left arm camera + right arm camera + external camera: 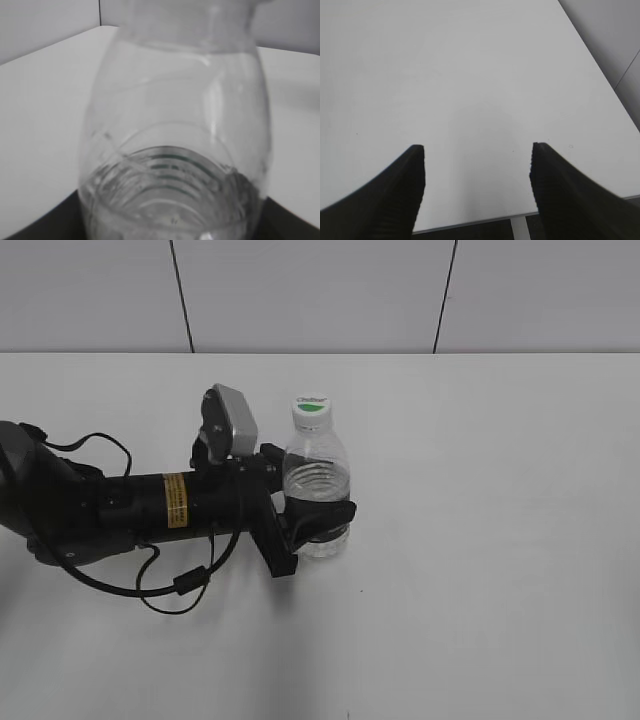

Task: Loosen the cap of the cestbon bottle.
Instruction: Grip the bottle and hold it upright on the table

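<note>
The white table [480, 540] fills most of the exterior view. The left arm [120, 505] lies low across it from 9 o'clock toward the centre. Its left gripper [320, 520] has its jaws closed around the lower body of the cestbon bottle [318, 485], which stands upright near the middle of the table. In the left wrist view the clear bottle fills the picture, blurred. The right gripper [477, 165] hangs over bare table with its jaws spread wide, holding nothing. The cap [312, 408] sits on the bottle's neck, at 12 o'clock of the bottle.
</note>
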You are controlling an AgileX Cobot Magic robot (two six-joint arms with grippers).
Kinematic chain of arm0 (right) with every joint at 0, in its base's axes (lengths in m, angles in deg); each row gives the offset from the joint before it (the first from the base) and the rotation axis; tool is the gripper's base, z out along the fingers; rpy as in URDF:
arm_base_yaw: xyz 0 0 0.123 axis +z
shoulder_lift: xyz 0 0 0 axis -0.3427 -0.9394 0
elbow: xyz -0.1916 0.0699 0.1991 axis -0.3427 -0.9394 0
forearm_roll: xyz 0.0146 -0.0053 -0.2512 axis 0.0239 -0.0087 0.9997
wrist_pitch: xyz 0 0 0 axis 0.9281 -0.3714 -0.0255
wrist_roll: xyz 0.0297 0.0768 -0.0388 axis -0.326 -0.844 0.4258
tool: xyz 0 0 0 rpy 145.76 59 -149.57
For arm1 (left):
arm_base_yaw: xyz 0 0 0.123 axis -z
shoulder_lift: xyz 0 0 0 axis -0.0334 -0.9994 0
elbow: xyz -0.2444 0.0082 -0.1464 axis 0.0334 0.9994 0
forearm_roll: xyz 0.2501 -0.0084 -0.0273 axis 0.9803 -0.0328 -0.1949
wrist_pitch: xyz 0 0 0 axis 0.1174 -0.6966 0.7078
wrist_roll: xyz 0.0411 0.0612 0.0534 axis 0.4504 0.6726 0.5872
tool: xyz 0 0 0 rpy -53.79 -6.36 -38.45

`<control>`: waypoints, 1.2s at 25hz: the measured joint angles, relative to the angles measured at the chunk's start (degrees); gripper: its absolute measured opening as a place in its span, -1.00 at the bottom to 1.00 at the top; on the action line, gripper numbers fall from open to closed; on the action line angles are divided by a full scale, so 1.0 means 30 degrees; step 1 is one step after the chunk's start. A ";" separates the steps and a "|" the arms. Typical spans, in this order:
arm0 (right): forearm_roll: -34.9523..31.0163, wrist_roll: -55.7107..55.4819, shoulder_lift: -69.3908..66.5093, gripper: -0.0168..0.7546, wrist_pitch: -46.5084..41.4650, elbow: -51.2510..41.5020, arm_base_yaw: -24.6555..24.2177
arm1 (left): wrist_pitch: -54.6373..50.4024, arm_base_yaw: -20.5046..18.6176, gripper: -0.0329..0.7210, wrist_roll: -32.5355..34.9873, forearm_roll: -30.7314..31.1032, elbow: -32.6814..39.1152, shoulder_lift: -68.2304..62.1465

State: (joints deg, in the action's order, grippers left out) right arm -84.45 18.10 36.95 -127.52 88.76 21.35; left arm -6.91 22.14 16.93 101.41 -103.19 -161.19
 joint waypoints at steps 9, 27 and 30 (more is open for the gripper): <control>-0.0021 -0.0040 -0.1526 0.37 0.0000 0.0510 0.0000 | -0.0463 0.0794 0.15 -0.0039 -0.0216 -0.0409 -0.1052; -0.5742 -0.1247 -2.0380 0.37 -0.2141 1.1809 0.0000 | 0.0411 0.0794 0.14 -0.0019 0.0098 -0.0955 -0.1739; -0.7118 -0.2357 -2.3304 0.37 -0.2160 1.4203 0.0410 | 0.0411 0.0777 0.14 0.0001 0.0378 -0.0980 -0.1739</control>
State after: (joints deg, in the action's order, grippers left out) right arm -105.81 11.03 -32.96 -134.00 131.37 22.58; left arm -5.67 24.47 16.93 102.55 -106.13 -166.40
